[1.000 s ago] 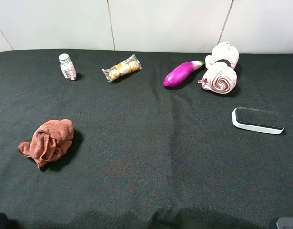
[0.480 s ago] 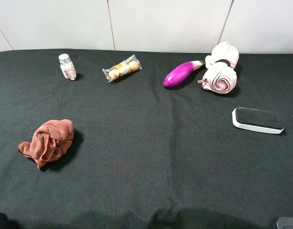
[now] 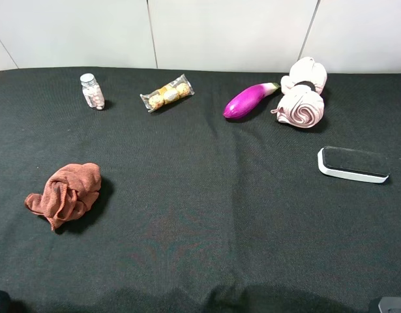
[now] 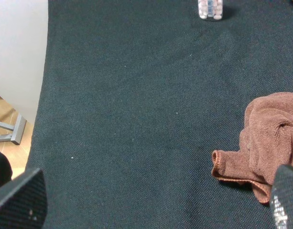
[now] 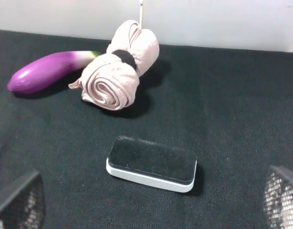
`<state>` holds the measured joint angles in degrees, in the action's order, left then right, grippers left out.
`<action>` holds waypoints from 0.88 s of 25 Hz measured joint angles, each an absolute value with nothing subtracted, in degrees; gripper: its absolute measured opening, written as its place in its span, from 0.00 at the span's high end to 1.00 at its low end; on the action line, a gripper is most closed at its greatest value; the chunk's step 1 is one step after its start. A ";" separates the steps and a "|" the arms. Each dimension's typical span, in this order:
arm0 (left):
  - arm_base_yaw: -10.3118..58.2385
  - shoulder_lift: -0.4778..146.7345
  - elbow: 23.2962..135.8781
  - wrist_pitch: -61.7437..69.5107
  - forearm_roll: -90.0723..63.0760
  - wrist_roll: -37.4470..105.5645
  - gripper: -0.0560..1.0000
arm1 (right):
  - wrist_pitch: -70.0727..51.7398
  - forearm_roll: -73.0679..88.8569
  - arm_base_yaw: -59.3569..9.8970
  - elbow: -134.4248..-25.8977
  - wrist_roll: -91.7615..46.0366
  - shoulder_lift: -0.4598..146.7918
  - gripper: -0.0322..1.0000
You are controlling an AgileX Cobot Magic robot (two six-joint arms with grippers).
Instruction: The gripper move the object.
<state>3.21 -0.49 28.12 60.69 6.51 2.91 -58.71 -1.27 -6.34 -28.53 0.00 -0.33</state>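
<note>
The object, a pale pink rolled towel bundle (image 3: 303,91) with a black band round its middle, lies at the far right of the black table, near the back wall. The right wrist view shows the object (image 5: 120,71) well ahead of my right gripper (image 5: 150,202). That gripper is open with nothing between its fingers (image 5: 17,200). My left gripper (image 4: 153,205) is open too and hovers over the near left of the table, far from the towel. The high view shows only small dark bits of the arms at its bottom corners.
A purple eggplant (image 3: 247,100) lies just left of the towel. A black eraser with a white base (image 3: 353,164) sits between the towel and the right gripper. A rust-brown cloth (image 3: 66,192), a pill bottle (image 3: 92,91) and a candy packet (image 3: 167,93) are on the left.
</note>
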 joint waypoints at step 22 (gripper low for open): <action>3.21 -0.49 28.12 60.69 6.51 2.91 0.01 | -58.71 -1.31 -6.34 -28.53 0.00 -0.33 0.30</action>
